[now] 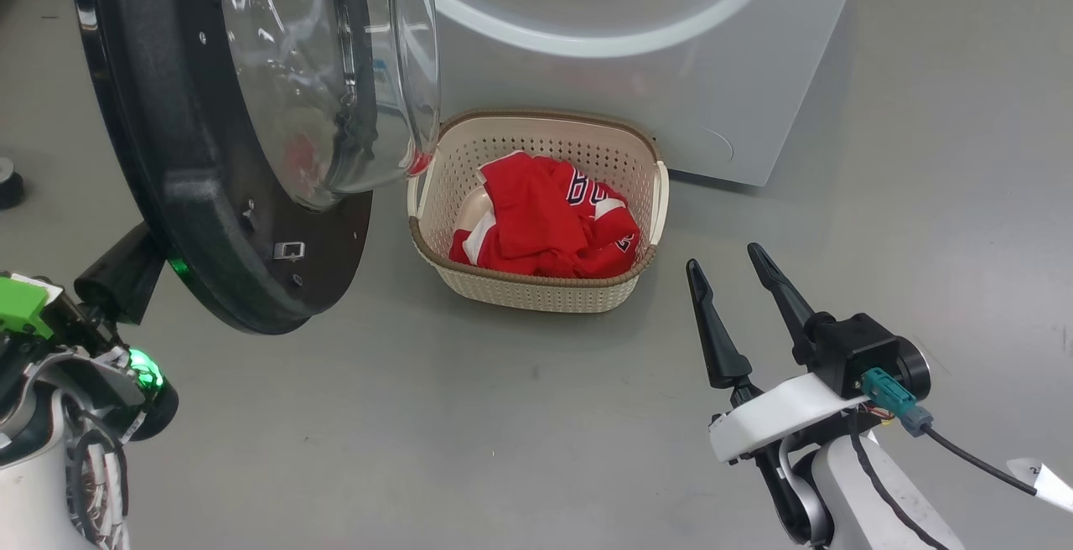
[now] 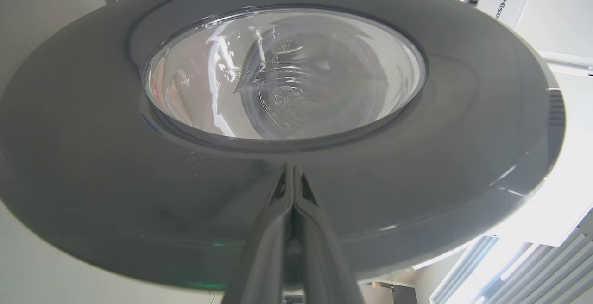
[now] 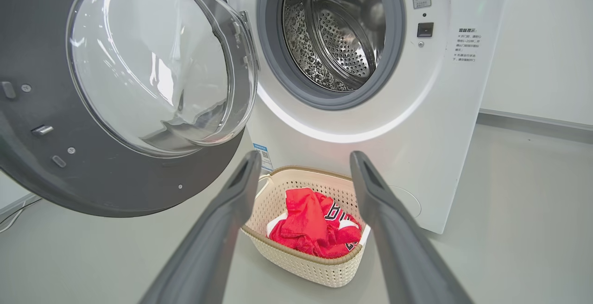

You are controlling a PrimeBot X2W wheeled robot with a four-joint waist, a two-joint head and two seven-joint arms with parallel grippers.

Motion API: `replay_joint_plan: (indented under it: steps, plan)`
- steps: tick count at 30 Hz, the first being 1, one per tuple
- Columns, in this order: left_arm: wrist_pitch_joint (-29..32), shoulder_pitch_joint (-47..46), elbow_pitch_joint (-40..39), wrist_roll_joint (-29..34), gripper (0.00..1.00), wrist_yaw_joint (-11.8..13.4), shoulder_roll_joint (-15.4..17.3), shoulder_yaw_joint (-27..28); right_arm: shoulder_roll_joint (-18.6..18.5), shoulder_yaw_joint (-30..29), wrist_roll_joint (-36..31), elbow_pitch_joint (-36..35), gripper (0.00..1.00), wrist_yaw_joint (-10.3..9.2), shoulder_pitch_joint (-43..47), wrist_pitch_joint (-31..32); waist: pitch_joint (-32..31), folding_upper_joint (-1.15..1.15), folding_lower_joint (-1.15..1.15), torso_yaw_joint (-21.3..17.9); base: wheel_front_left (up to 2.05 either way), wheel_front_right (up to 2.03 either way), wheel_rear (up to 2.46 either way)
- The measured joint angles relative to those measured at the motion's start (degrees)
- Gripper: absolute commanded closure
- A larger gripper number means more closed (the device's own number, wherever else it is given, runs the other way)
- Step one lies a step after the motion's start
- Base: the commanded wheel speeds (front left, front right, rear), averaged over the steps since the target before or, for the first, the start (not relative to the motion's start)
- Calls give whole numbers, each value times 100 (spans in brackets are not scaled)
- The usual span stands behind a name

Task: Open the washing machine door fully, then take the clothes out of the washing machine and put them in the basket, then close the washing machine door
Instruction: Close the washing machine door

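Touching door [image 2: 92, 155] outer face: left gripper [image 2: 293, 186], pinched | clothes [image 1: 545, 215] in basket [image 1: 536, 294]

Right gripper [image 1: 724, 258] is showing two long black tapered fingers [image 1: 714, 328] on a black block [image 1: 855, 349], w/ a white curved plastic wrist shell [image 1: 775, 416] & a teal plug [image 1: 884, 391] feeding a thin black cable [image 1: 977, 460] carrying a white paper tag [image 1: 1039, 479]. The white left forearm [image 1: 29, 495] is wearing looped black cables [image 1: 80, 458], a bright green plastic block [image 1: 21, 305] & a green-glowing light [image 1: 144, 370].
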Motion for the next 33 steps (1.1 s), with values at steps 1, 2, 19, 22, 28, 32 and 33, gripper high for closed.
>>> replay_joint_plan:
  steps: [1,2,19,22,28,32,33]
  plan:
    - [31,13,-7,-1,100,0,-1,-26,1,0,0,0,0,0,0,0,-2,0,0,-2,0,0,0]
    - [63,27,-12,-5,100,0,0,-45,1,-2,0,0,0,0,0,0,-4,0,0,-4,0,0,0]
    - [390,332,-331,-377,100,0,-171,-399,5,98,-1,5,0,1,-24,0,52,0,0,-388,0,0,0]
    - [390,369,-352,-450,100,0,-181,-468,4,123,0,4,0,1,-60,0,88,0,0,-505,0,0,0]
    - [389,397,-434,-579,100,0,-199,-630,5,169,10,-11,0,1,-87,0,164,0,0,-789,0,0,0]
    - [376,401,-483,-590,100,0,-210,-726,5,183,53,-49,0,-10,-94,0,218,0,0,-1007,0,0,0]
    - [333,401,-485,-590,100,0,-215,-740,5,188,57,-60,0,-36,-101,0,233,0,0,-1064,0,0,0]
